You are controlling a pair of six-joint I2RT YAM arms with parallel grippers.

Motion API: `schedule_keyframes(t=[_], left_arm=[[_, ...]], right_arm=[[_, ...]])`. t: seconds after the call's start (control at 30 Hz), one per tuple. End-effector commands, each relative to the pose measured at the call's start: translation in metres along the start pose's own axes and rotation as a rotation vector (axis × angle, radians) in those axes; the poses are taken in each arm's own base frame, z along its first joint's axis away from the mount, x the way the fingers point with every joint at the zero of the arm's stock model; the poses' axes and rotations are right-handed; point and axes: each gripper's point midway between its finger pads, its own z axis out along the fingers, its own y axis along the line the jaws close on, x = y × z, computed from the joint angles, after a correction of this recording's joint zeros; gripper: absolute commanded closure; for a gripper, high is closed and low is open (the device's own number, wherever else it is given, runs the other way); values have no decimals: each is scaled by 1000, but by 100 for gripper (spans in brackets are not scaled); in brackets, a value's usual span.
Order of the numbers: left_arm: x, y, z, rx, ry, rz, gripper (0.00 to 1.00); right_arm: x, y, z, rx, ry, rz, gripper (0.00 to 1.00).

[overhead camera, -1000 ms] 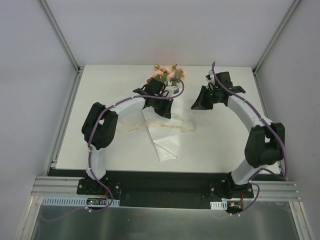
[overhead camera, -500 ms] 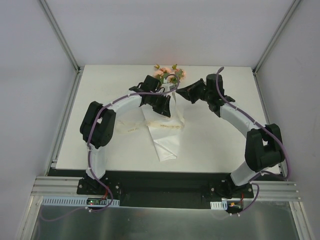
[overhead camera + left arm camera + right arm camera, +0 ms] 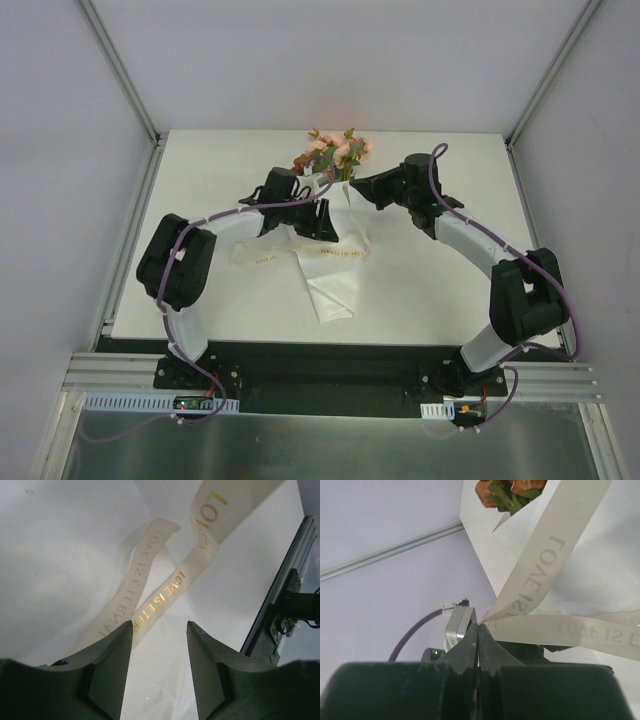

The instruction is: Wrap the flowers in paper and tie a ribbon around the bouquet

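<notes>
Two arms reach in over the white surface in the top view and meet at the bouquet, which lies in the middle toward the far edge, narrow end pointing at the arm bases. The flowers, pink and orange with green leaves, show at the wide far end, and the paper tapers to a crumpled point on the near side. The ribbon crosses the paper's waist, one cream tail trailing left on the surface. The left tool hangs over the middle of the paper and the right tool sits just right of the flowers; from this height neither tool's opening can be made out. In the left wrist view, the left tool's two dark fingers stand clearly apart with nothing between them. Beyond the gap, two lengths of ribbon printed in gold letters lie on the white paper, one running down behind the left fingertip, apart from the pads as far as can be seen. A black frame rail runs along the right side. In the right wrist view, the right tool's fingers are pressed together, and a fold of the ribbon is pinched at their very tips. From there one band rises toward the flowers at the top and another runs off to the right, both lifted over the paper. A purple cable curves behind.
</notes>
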Motion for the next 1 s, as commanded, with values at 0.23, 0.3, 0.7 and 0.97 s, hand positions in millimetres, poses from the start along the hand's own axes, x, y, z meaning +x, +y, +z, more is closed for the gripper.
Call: schedule_keyframes(t=[0.23, 0.3, 0.7, 0.97], left_arm=[[-17, -35, -101, -93, -369, 36, 53], [-16, -37, -109, -94, -366, 30, 52], [-14, -52, -67, -22, -151, 68, 38], [-19, -29, -21, -208, -20, 276, 34]], right_arm=[[61, 110, -1, -293, 130, -18, 99], [54, 125, 11, -362, 99, -62, 99], [5, 32, 61, -46, 159, -481, 99], [0, -43, 5, 298, 153, -505, 99]])
